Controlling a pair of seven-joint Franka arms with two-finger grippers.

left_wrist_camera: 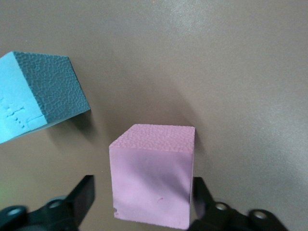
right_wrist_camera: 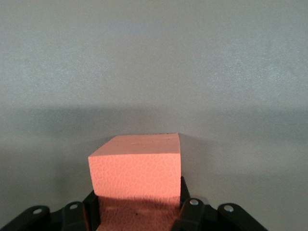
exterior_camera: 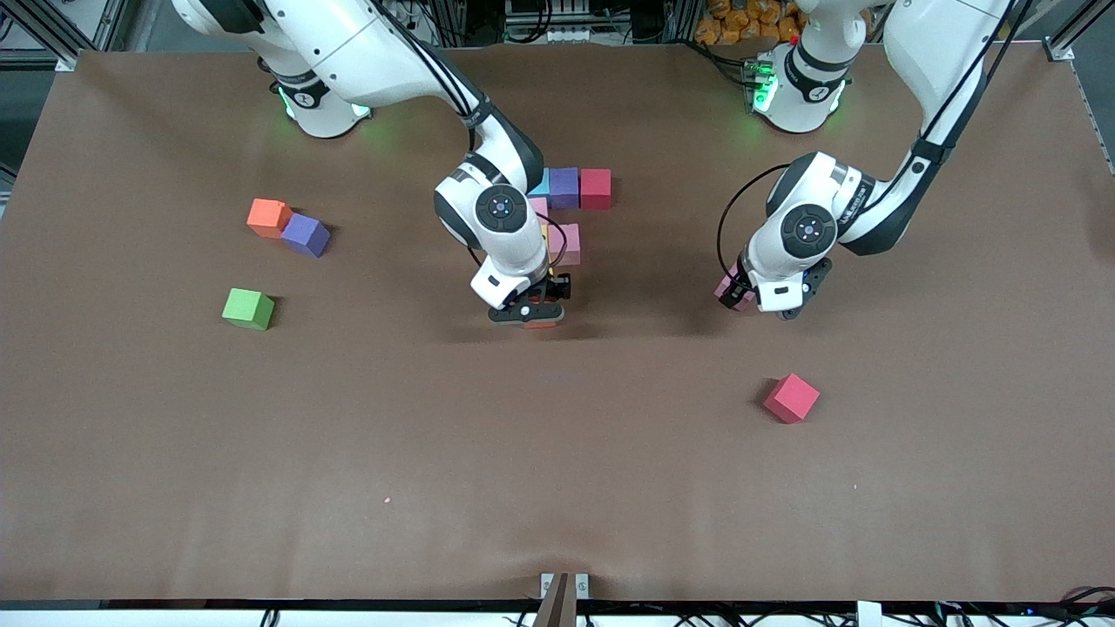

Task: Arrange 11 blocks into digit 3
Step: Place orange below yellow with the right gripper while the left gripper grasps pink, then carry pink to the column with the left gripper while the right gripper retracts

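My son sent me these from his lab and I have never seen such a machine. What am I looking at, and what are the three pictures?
Two white robot arms stand at a brown table. The large picture looks down from above; the two small ones come from cameras on each arm's wrist. The right claw is shut on a small orange-red foam cube, just nearer the camera than a partly built cluster of cubes. The left claw has its fingers on either side of a pink foam cube resting on the table, a light blue cube beside it. Loose orange, purple, green and red cubes lie around.

A green cube [exterior_camera: 248,308] sits on the brown table [exterior_camera: 523,453].
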